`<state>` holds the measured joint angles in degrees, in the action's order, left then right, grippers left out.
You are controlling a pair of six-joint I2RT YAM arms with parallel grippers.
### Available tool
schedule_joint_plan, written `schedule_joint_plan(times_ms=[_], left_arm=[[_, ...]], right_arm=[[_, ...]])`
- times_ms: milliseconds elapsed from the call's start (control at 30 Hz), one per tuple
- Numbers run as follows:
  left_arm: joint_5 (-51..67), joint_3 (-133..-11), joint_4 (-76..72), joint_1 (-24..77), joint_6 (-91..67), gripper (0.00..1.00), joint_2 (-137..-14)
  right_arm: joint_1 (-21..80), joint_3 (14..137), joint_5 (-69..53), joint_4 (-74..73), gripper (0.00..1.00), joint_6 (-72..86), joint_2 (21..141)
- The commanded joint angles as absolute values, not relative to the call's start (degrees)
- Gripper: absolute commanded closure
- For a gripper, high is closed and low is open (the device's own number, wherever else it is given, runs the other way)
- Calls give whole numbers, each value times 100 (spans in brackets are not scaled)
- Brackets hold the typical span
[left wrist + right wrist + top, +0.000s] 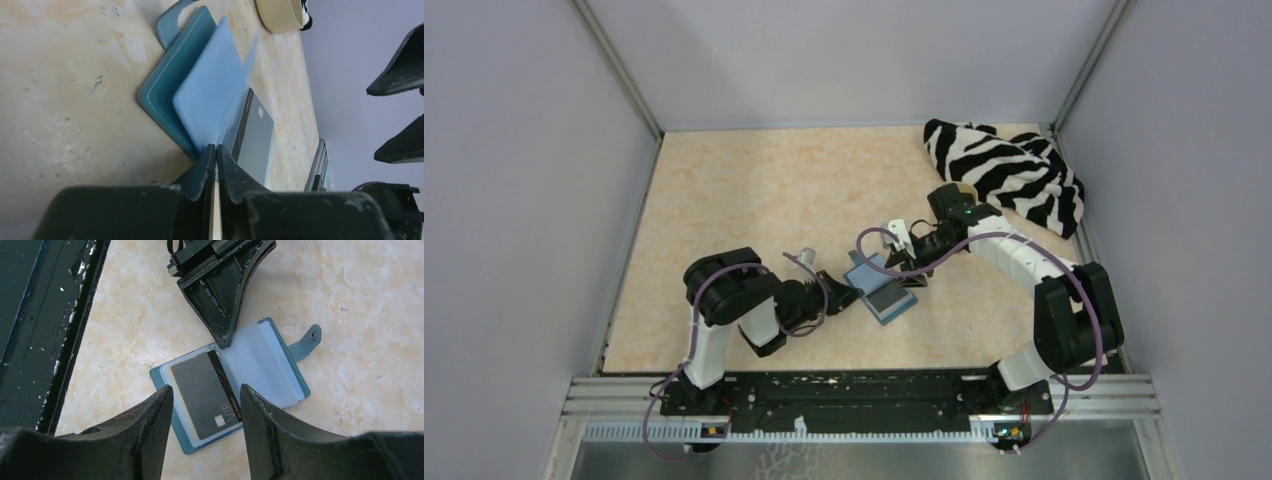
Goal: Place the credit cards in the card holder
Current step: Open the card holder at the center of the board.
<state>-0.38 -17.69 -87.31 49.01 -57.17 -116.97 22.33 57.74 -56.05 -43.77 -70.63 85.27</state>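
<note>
My left jaws pinch a clear sleeve of the open card holder (pixel 265 365); my right jaws gape above its black VIP card (pixel 205 390). Tan tray (pixel 280 15) and zebra cloth (pixel 1004 170) lie beyond.

One teal card holder (pixel 882 290) is lying on the worktop, showing one black credit card (pixel 207 392). One zebra-striped cloth (pixel 1009 170) and one tan tray (pixel 280 15) are sitting far right. Two pincers are showing: left pincer (pixel 216 149), right pincer (pixel 206 390).
</note>
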Motion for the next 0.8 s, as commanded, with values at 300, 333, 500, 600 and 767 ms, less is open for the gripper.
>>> schedule_joint_plan(times_ms=[300,333,500,600,767], left_arm=[[-943,-1382,-9237,4869,-5317,76,-11206],[-966,-1346,-9237,4869,-5246,75,-11146],[-1090,-1082,-9297,4869,-4560,71,-10690],[-1034,-832,-9615,4869,-3693,62,-10375],[-403,-467,-9977,4666,-2478,12,-9842]], right_arm=[[2204,5707,-5897,-4206,51,-7088,8621],[2210,5691,-5901,-4172,52,-7066,8624],[2399,5575,-5842,-4006,61,-7018,8679],[2636,5520,-5700,-3951,62,-7027,8771],[3011,5563,-5524,-4018,68,-7115,9082]])
